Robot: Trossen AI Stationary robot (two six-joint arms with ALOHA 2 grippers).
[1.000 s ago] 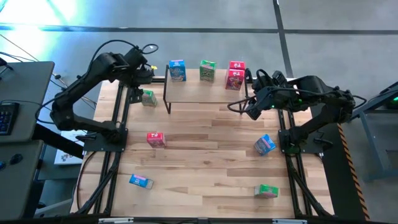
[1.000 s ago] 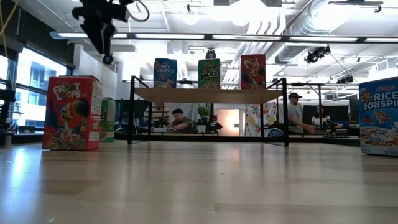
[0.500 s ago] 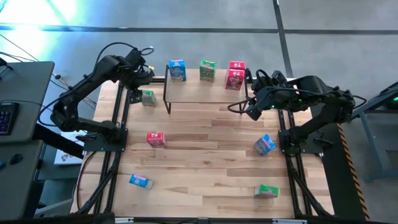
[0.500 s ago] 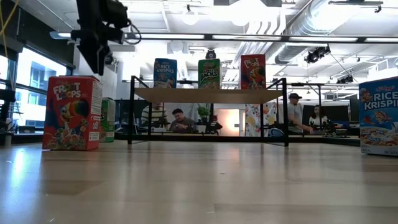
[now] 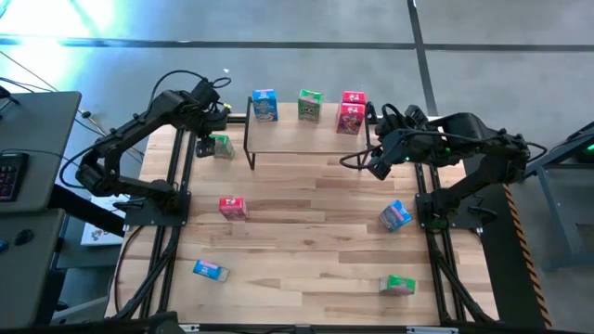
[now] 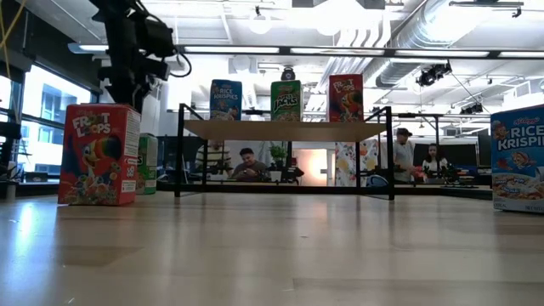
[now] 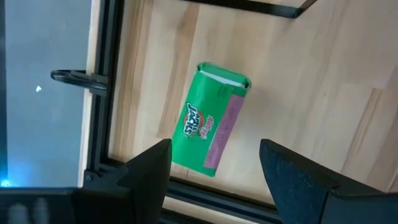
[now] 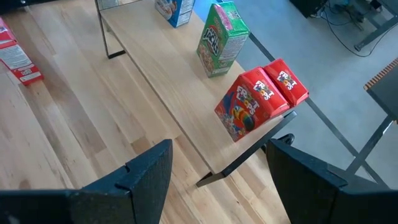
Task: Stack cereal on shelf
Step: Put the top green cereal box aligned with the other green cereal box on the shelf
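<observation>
The low rack shelf [image 5: 306, 133] with a light wooden plank top on thin black metal legs stands at the far middle of the pale wooden tabletop [image 5: 306, 241]. On its plank stand four small cardboard cereal boxes in a row along the far edge: a blue box [image 5: 264, 105], a green box [image 5: 310, 105], and two pink-red boxes [image 5: 351, 113] one behind the other at the right end.

Five more boxes are on the tabletop:
- a green box standing upright [image 7: 209, 129] just off the shelf's left end, near the tabletop's left rail;
- a pink-red box [image 5: 232, 207] left of centre;
- a blue box [image 5: 210, 270] at the near left;
- a blue box [image 5: 394, 215] on the right side;
- a green box [image 5: 397, 284] at the near right.

The left gripper [image 7: 214, 180] hangs above the upright green box, fingers spread and pinching nothing — the box shows in the gap between them. The right gripper [image 8: 217, 180] hovers off the shelf's right end, above the tabletop, fingers likewise spread and empty, facing the two pink-red boxes.

People sit in the room beyond the tabletop, seen under the shelf in the low view.
</observation>
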